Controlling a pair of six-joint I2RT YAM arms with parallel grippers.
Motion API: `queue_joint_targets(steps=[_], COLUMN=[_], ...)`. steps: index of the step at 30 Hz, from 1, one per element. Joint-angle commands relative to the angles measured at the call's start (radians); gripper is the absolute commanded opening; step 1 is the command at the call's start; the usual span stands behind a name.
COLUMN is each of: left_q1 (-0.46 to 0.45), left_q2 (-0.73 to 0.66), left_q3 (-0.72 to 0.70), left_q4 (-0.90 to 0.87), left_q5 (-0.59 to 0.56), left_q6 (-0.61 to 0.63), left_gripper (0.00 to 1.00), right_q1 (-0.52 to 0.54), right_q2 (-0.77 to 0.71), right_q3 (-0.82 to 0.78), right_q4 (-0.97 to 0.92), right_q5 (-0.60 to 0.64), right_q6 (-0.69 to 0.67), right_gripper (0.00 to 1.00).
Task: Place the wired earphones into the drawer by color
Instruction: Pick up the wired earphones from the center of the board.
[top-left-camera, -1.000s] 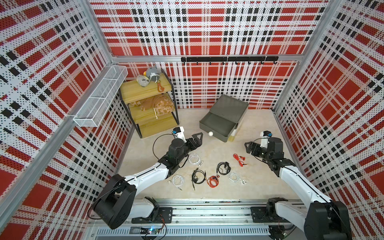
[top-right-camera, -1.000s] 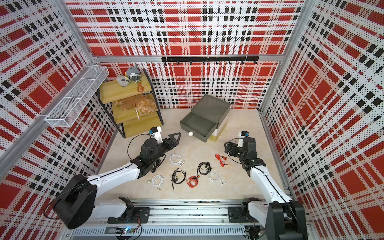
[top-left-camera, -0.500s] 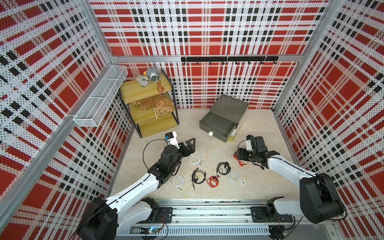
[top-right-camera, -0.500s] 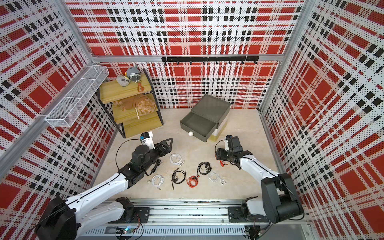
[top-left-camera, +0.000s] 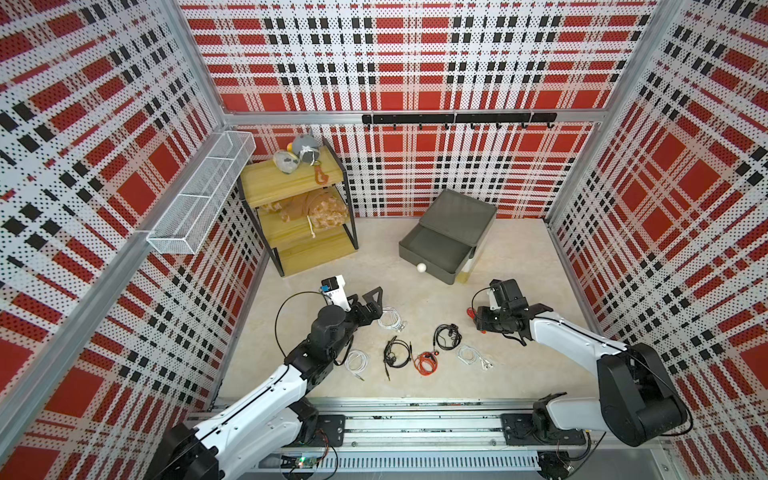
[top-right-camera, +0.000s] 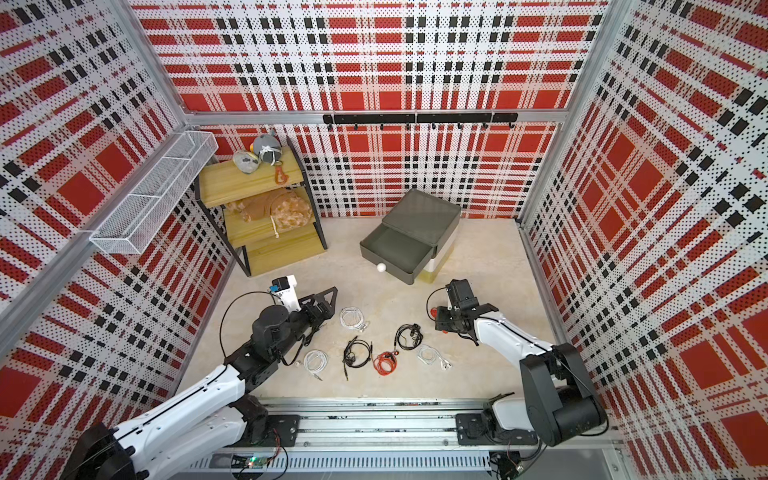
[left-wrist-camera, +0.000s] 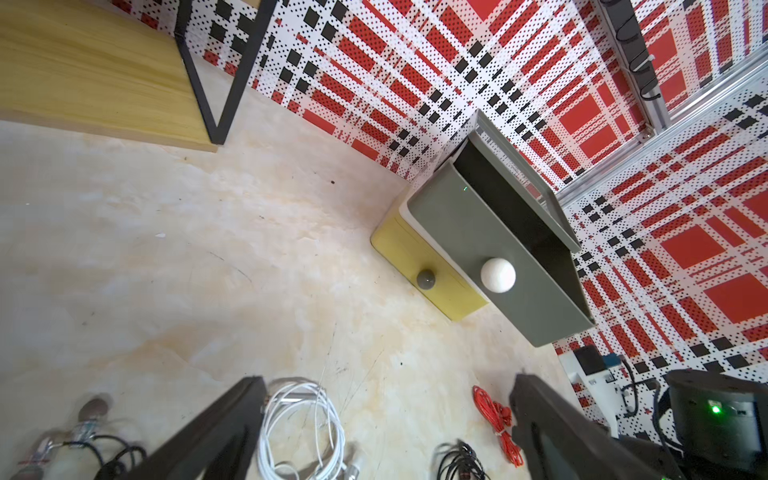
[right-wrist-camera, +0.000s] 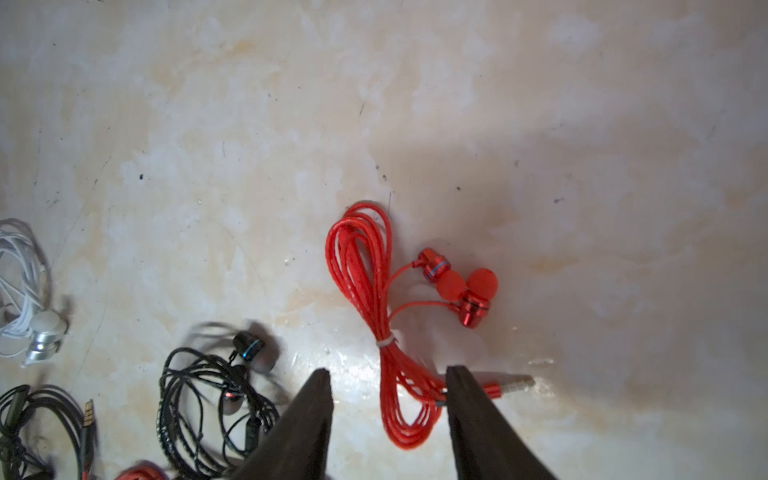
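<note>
Two black fingers (right-wrist-camera: 307, 415) of the right gripper (right-wrist-camera: 386, 370) stand apart, straddling the lower loops of a red earphone bundle (right-wrist-camera: 361, 257) that lies flat on the table (right-wrist-camera: 208, 124). One finger touches the cable beside the jack plug (right-wrist-camera: 515, 379), the other has bare table between it and the coil, so nothing is clamped. The bundle's two earbuds (right-wrist-camera: 457, 291) rest just beside the coil. A black bundle (right-wrist-camera: 208, 386) lies near, on the side of the finger that is clear of the cable. The left gripper (left-wrist-camera: 386, 379) is spread wide and holds nothing, with a white bundle (left-wrist-camera: 299, 424) on the table between its fingers. In a top view, further bundles lie in a loose row between the arms: black (top-left-camera: 397, 353), red (top-left-camera: 426, 363), white (top-left-camera: 471, 355) and white (top-left-camera: 356, 360). Beyond them, near the back wall, stands the drawer cabinet (top-left-camera: 457, 216), its grey top drawer (top-left-camera: 436, 253) pulled out, white knob (top-left-camera: 422, 268) toward the arms. The yellow drawer (left-wrist-camera: 415, 257) beneath is closed.
</note>
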Motion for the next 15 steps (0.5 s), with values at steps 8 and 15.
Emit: queue_joint_targets(steps=[8, 15], left_q1=[-0.001, -0.002], left_q2=[-0.077, -0.093], left_q3=[-0.063, -0.064], left_q4=[0.022, 0.007], left_q5=[-0.038, -0.057], left_q6=[-0.028, -0.023], left_gripper=[0.99, 0.99], right_q1=[0.008, 0.009], right_q2=[0.021, 0.056], right_q3=[-0.003, -0.009], right_q4=[-0.025, -0.002], right_q5=[0.002, -0.013], right_q6=[-0.026, -0.018], right_gripper=[0.36, 0.29])
